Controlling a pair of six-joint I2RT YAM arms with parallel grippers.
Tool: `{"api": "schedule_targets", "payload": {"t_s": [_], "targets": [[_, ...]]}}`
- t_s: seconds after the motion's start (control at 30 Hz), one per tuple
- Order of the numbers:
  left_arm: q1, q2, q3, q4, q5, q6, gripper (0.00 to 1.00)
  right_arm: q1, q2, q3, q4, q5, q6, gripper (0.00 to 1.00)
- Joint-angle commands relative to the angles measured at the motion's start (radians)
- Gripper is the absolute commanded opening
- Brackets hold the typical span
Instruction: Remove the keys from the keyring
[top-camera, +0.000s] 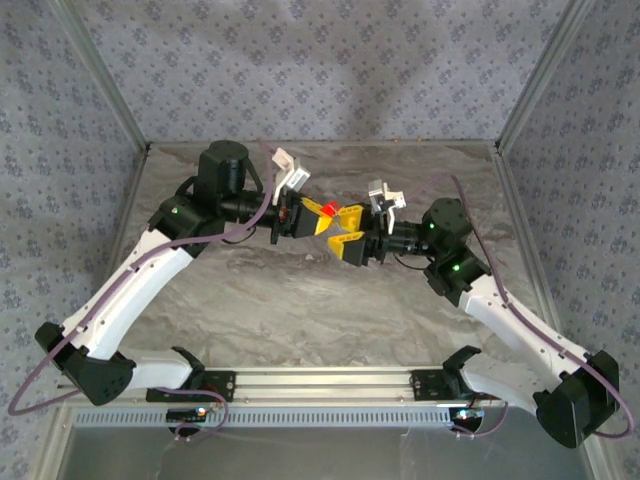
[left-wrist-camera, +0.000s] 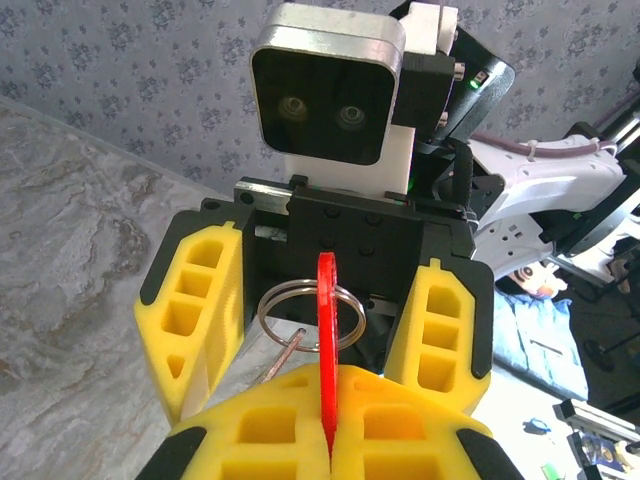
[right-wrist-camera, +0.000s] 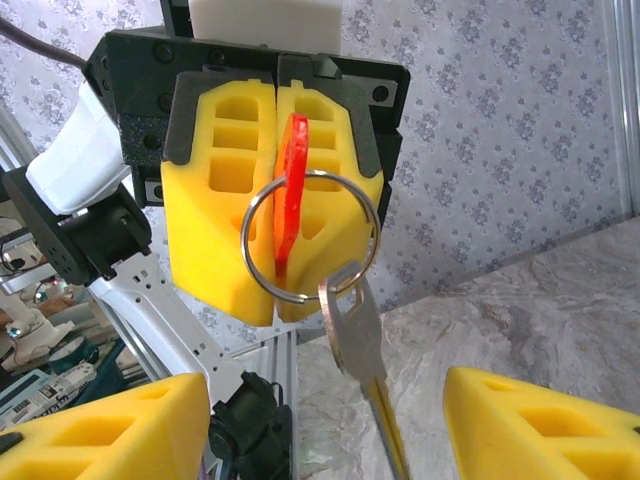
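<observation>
The keyring is a thin red plastic tag threaded on a silvery split ring. My left gripper is shut on the tag's lower end and holds it upright in the air. One silvery key hangs from the ring and points down toward the table. My right gripper is open, one finger on each side of the hanging key, touching nothing. From above, the left gripper and right gripper meet tip to tip over the table's far middle, with the red tag between them.
The grey marbled table lies below both grippers. Patterned walls and metal frame posts enclose the back and sides. An aluminium rail with both arm bases runs along the near edge.
</observation>
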Motion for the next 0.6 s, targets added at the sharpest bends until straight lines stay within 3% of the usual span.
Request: {"api": "schedule_targets", "payload": {"t_s": [0.0, 0.3, 0.57], "targets": [[0.003, -0.016, 0.008, 0.041, 0.035, -0.017, 0.0, 0.013, -0.001, 0.041, 0.029, 0.025, -0.022, 0.62], [0.002, -0.028, -0.007, 0.051, 0.035, -0.023, 0.0, 0.022, -0.013, 0.049, 0.038, 0.094, -0.028, 0.51], [0.003, -0.037, -0.022, 0.06, 0.03, -0.024, 0.0, 0.024, -0.023, 0.049, 0.031, 0.126, -0.034, 0.26]]}}
